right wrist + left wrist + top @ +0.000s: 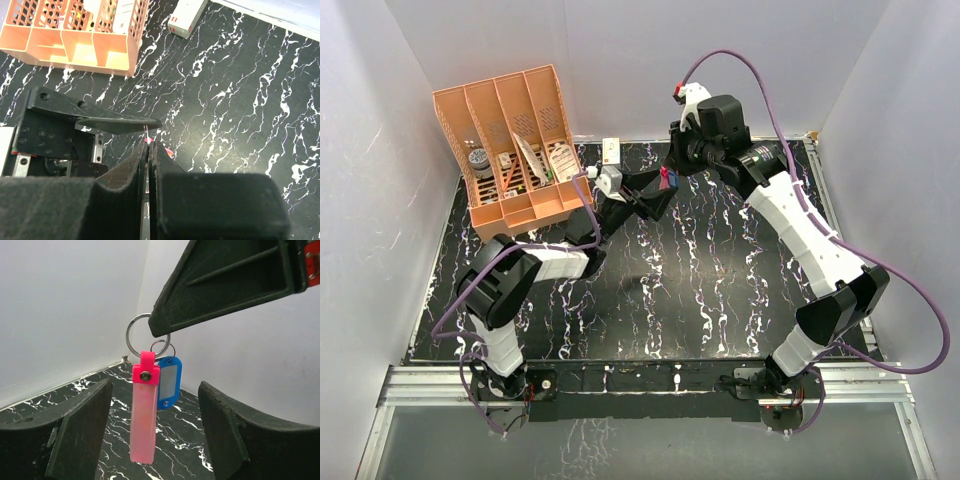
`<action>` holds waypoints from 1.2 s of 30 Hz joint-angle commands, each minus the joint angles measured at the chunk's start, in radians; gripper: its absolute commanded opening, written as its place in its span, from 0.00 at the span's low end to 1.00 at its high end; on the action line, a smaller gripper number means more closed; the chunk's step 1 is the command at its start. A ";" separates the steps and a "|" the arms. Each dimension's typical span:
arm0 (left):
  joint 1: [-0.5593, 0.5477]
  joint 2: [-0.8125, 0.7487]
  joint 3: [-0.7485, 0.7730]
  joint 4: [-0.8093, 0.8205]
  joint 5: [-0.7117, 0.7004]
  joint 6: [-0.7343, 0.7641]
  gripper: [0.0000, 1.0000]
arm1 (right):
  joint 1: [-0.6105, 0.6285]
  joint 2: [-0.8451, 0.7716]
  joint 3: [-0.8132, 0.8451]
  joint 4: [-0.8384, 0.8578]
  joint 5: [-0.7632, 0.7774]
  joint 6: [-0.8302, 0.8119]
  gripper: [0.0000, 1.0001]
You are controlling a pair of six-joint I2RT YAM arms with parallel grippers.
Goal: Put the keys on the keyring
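- We see the keyring (144, 415) plainly only from the left wrist; elsewhere, a pink speck.
- Right pincer (159, 329) clamps its top; left pincer (155, 387) stands apart, holding nothing.

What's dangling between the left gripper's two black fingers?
In the left wrist view, the pink keyring with a blue tag hangs there, touching neither finger, from a metal ring pinched by the right gripper.

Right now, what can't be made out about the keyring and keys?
- Top external: keyring is only a pink speck; keys too small to tell.
- Right wrist: right gripper's shut fingers hide the ring; only a pink sliver shows.
- Left wrist: ring's top is behind that gripper; a blue tag hangs there, no silvery key visible.
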 commanded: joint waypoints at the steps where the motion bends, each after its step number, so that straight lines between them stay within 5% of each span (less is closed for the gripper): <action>1: -0.024 0.029 0.034 0.091 -0.045 0.045 0.68 | -0.004 -0.039 -0.006 0.017 -0.025 0.008 0.00; 20: -0.068 0.067 0.028 0.221 -0.221 0.075 0.70 | -0.002 -0.077 -0.095 0.024 -0.047 0.018 0.00; 27: -0.068 0.084 0.028 0.230 -0.225 0.054 0.48 | -0.002 -0.086 -0.093 0.022 -0.045 0.018 0.00; 36: -0.067 0.080 0.007 0.231 -0.217 0.063 0.44 | -0.002 -0.090 -0.083 0.022 -0.030 0.015 0.00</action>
